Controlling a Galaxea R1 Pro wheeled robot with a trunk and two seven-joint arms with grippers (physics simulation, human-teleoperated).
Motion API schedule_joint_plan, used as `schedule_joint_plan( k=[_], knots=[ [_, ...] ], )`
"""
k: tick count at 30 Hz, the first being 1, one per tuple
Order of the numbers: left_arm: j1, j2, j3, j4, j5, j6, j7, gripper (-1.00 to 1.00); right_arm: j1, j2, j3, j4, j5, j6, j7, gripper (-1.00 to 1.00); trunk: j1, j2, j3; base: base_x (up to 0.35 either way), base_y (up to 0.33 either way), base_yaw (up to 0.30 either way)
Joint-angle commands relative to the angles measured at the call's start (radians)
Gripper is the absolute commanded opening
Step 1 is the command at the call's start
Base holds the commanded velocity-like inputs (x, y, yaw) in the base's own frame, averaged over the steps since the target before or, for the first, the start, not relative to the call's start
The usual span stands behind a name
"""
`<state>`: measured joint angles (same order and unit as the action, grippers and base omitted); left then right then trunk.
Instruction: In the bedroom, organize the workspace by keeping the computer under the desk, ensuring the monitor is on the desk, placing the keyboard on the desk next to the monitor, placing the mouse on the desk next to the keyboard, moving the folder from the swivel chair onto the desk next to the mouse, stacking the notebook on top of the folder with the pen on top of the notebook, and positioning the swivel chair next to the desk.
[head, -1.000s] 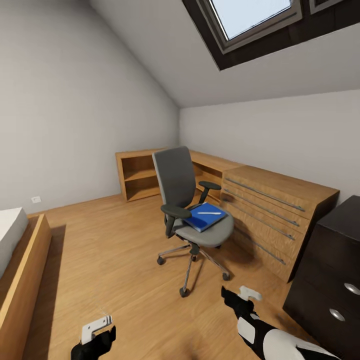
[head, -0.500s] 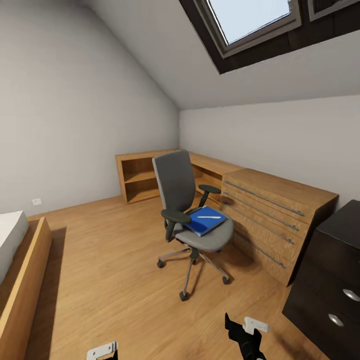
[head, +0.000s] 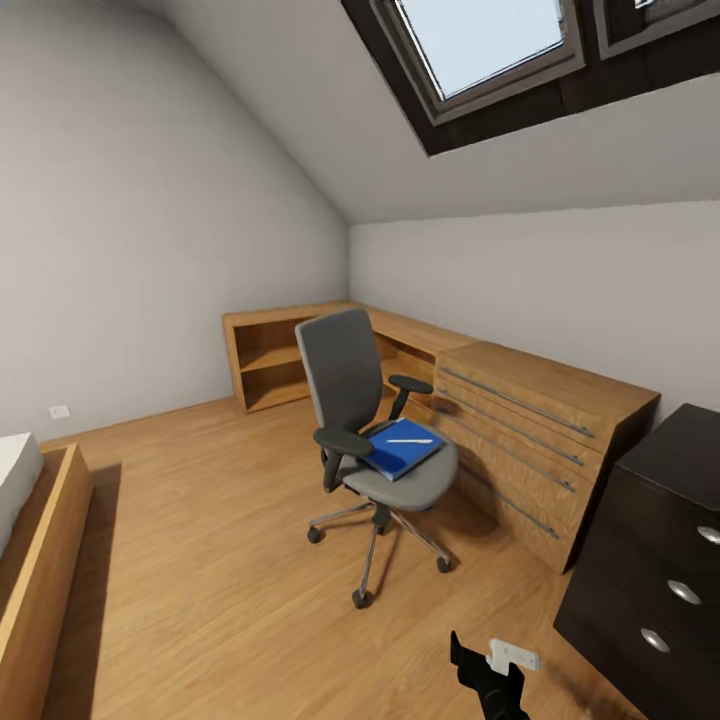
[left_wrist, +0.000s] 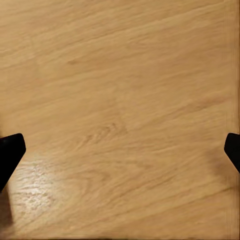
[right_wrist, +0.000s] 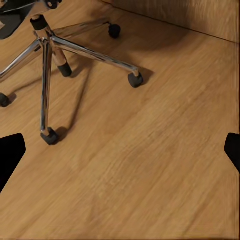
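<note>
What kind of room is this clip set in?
Probably an attic bedroom doubling as a study: a skylight in the sloped ceiling, a bed frame at the edge, and a swivel chair beside wooden drawers.

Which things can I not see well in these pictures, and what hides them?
- Desk: head view, cut off by the right edge; its top hardly shows.
- Right gripper: head view, cut off by the bottom edge.
- Swivel chair: right wrist view shows its base, seat cut off.
- Notebook: head view, not separable from the folder under the pen.
</note>
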<state>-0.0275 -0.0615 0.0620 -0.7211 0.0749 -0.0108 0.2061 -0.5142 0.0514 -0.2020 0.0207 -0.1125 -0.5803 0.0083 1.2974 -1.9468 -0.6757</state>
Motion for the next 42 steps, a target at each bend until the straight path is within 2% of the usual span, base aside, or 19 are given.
schedule_joint_plan(
  k=[1, 8, 20, 42],
  knots=[
    [0.0, 0.0, 0.001, 0.003, 0.008, -0.001, 0.001, 1.0, -0.001, 0.0, 0.004, 0.002, -0.01, -0.004, 0.001, 1.0, -0.004, 0.007, 0.002, 0.0, 0.0, -0.257],
    [0.0, -0.001, 0.001, 0.017, 0.01, -0.003, 0.002, 1.0, 0.0, 0.001, 0.004, 0.002, -0.01, -0.004, 0.001, 1.0, -0.031, 0.056, 0.024, -0.015, 0.0, -0.282],
    [0.0, 0.0, 0.001, 0.019, 0.011, -0.003, 0.002, 1.0, 0.0, 0.002, 0.004, 0.004, -0.012, -0.004, 0.001, 1.0, -0.077, 0.14, 0.062, -0.224, 0.0, -0.296],
    [0.0, 0.0, 0.001, 0.018, 0.012, -0.003, 0.003, 1.0, 0.0, 0.005, 0.004, 0.004, -0.012, -0.004, 0.001, 1.0, -0.161, 0.294, 0.131, -0.01, 0.0, -0.299]
  ],
)
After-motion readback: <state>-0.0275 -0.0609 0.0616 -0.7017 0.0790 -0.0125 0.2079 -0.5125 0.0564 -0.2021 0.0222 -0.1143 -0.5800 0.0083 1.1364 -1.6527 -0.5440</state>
